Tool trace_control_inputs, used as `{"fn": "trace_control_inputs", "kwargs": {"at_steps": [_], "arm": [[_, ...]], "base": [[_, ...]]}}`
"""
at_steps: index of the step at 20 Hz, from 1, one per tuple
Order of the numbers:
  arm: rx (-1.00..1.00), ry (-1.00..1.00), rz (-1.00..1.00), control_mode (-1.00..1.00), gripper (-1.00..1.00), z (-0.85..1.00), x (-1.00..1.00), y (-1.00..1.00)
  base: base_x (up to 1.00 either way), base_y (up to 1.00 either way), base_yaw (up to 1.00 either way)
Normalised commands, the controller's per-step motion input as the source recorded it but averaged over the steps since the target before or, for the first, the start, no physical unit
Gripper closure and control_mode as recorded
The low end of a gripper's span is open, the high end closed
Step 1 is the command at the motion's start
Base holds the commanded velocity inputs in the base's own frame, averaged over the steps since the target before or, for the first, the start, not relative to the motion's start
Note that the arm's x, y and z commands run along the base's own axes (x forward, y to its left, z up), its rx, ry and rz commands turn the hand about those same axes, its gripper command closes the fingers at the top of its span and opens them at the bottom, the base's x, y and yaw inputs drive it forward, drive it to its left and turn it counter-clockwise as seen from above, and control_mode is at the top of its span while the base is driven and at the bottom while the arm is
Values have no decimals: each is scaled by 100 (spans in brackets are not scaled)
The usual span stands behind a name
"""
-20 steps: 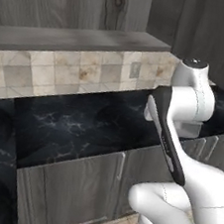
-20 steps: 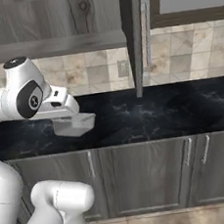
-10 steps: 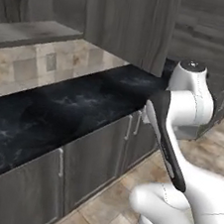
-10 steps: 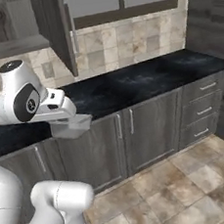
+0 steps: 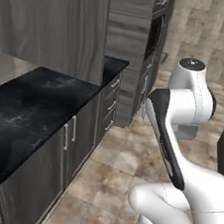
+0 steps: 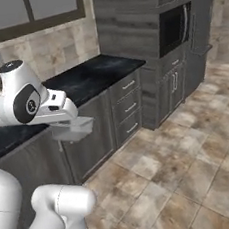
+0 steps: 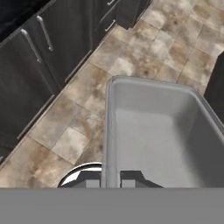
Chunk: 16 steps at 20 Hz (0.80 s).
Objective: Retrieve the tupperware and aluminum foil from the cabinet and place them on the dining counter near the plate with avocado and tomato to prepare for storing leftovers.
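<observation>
Claw [image 7: 112, 181] clamped on left wall of tupperware [image 7: 162, 131], one finger each side of rim. Tupperware held level in air, over tiled floor [image 7: 144, 52], clear of any surface. Right base view: tupperware [image 6: 74, 128] hangs under hand, in front of long black surface [image 6: 89, 75] w/ grey doors + drawers. Tall dark cabinet w/ microwave [image 6: 174, 26] at far end of that run. Left base view: black surface [image 5: 40, 104] on left, arm [image 5: 173, 137] on right.
</observation>
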Motion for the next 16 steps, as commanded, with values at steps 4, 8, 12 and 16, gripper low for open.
{"fn": "trace_control_inputs", "kwargs": {"at_steps": [4, 8, 12, 16], "arm": [[0, 0, 0, 100, 100, 0, 0, 0], [0, 0, 0, 100, 100, 0, 0, 0], [0, 0, 0, 100, 100, 0, 0, 0], [0, 0, 0, 100, 100, 0, 0, 0]], "base": [[89, -9, -51], [100, -1, -44], [100, 0, -39], [100, 0, -36]]}}
